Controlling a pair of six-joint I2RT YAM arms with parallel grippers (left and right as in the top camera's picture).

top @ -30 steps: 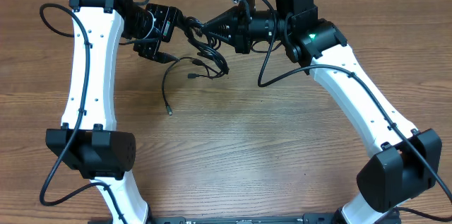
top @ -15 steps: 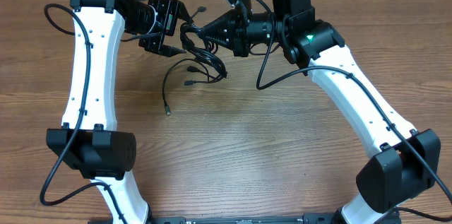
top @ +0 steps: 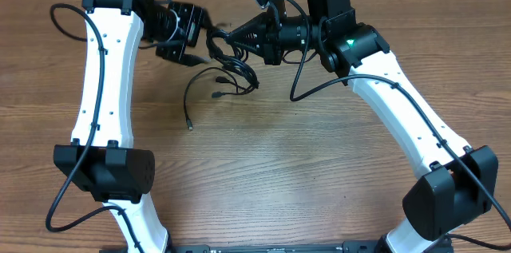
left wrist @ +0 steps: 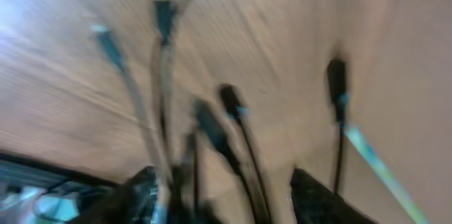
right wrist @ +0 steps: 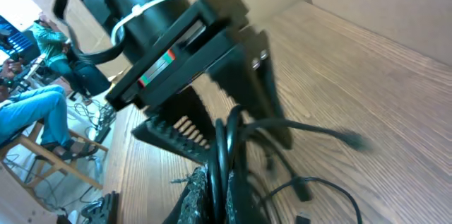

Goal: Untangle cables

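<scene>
Several cables hang knotted in one bunch, so I judge the untangling barely begun. No cord lies free on its own, though a few plug ends trail loose. The bunch sits at the far side of the tabletop, between the two arms. My right pincer is clamped on its upper strands. The left pincer is just beside the bunch, but its own view is blurred and I cannot tell whether it grips. The bunch's long axis runs from the right pincer down toward the tabletop, and the longest tail points toward the arm bases.

Thin black cables bunched in a raised tangle, loose strands trailing down
</scene>
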